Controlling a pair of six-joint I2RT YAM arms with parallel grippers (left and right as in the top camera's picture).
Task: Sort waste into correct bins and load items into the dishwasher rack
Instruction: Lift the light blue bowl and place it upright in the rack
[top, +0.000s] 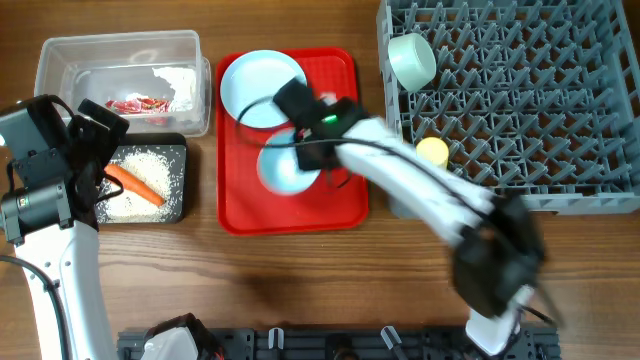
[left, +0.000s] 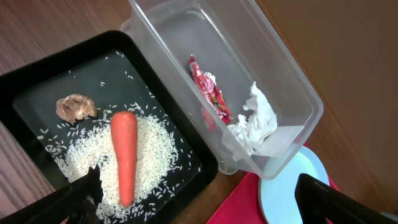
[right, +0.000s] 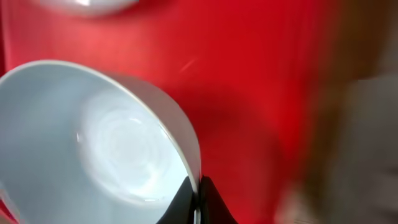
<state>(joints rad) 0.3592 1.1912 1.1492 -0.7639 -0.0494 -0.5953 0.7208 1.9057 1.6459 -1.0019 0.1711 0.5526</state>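
One blurred bowl (right: 93, 155), rim tight in cropped right pincer (right: 199, 198); left pincer (left: 199, 190) wide apart, empty.

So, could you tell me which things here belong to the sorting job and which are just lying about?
Job: wrapper, carrot, rice, brown scrap, clear tub, black tray, plate, held bowl, racked bowl, yellow cup, rack.
Lying about: red serving tray, wooden table.

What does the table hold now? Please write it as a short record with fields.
Clear tub: wrapper, white paper
Black tray: rice, carrot, brown scrap
Red tray: plate
Rack: mint bowl, yellow cup
Left gripper: open, near the black tray
Right gripper: shut on the blue bowl's rim
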